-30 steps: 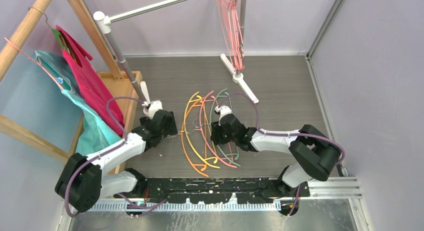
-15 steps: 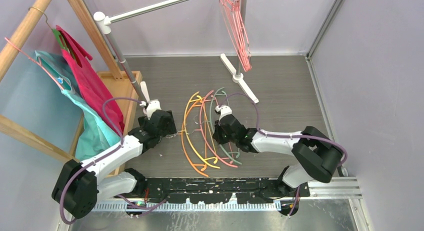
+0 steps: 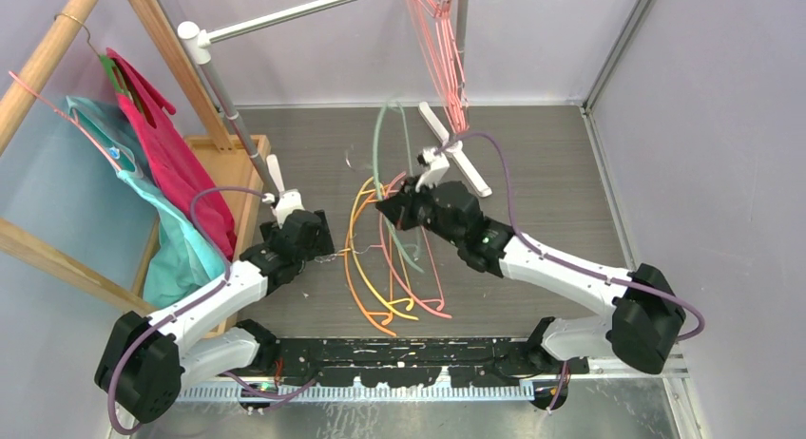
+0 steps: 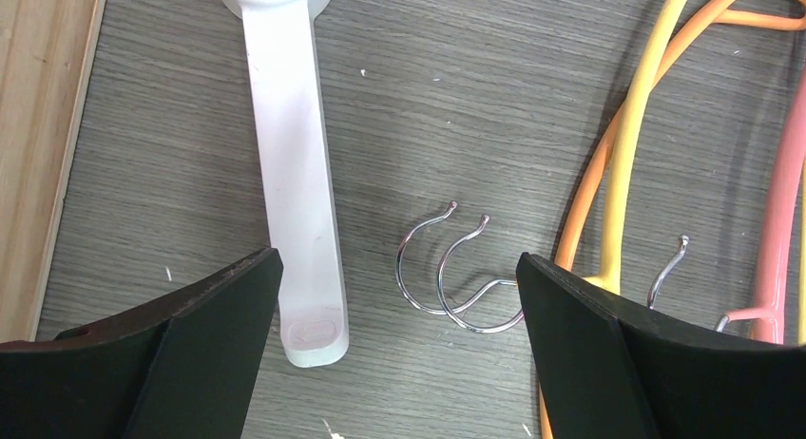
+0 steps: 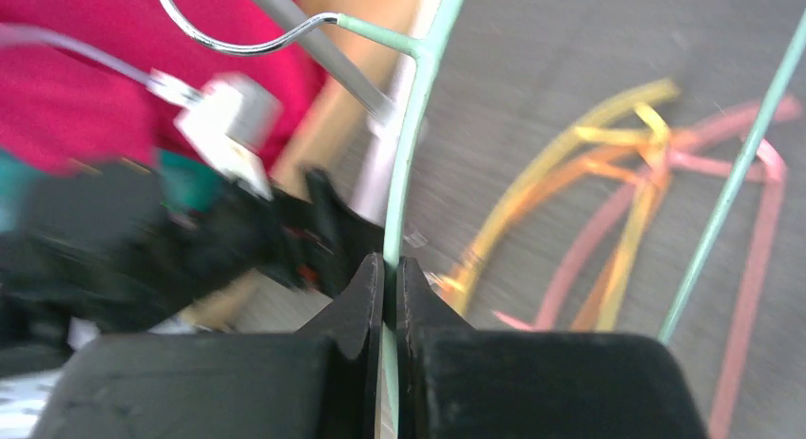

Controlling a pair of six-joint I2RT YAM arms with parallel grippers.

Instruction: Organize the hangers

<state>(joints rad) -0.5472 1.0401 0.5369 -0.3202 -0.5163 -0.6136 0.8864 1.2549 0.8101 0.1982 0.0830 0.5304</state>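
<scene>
No legible text or markings anywhere

The grey wood-grain table (image 3: 561, 182) carries orange, yellow and pink hangers (image 3: 350, 258) and a white rack foot (image 3: 472, 176).

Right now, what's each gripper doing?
Left gripper: open, empty, over two hanger hooks.
Right gripper: shut on the green hanger.
</scene>
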